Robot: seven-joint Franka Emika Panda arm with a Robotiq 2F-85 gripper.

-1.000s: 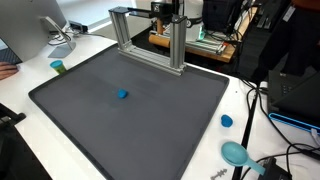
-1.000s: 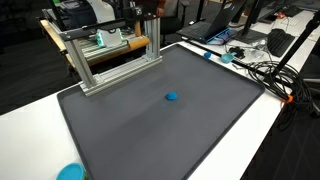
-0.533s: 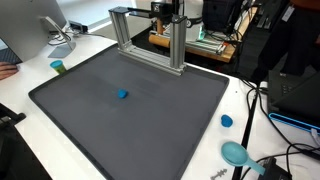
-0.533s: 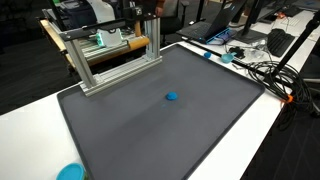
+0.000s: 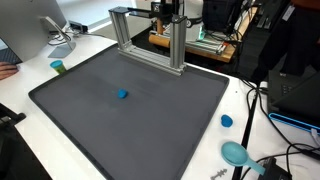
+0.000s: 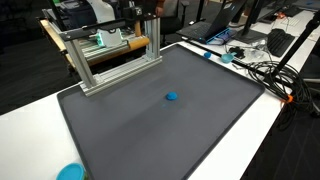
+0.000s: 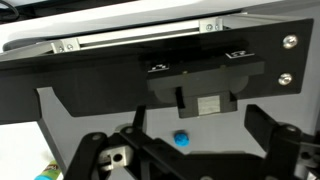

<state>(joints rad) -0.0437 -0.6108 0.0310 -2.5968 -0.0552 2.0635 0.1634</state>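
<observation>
Tool (image 7: 176, 122): fingers (image 7: 95, 150) spread wide, nothing held.
Small blue block (image 7: 181, 139) centred in gap between fingers in wrist view, well apart from them, not touching.
Block sits alone mid dark mat (image 5: 160, 125) on worktop (image 5: 35, 62); seen in both exterior views (image 6: 172, 97).
Aluminium frame (image 5: 150, 40) stands at mat's far edge, well apart from block.
Block too small to tell long axis; looks squat.
Judgement: approach is mostly closing distance, little sideways correction.
</observation>
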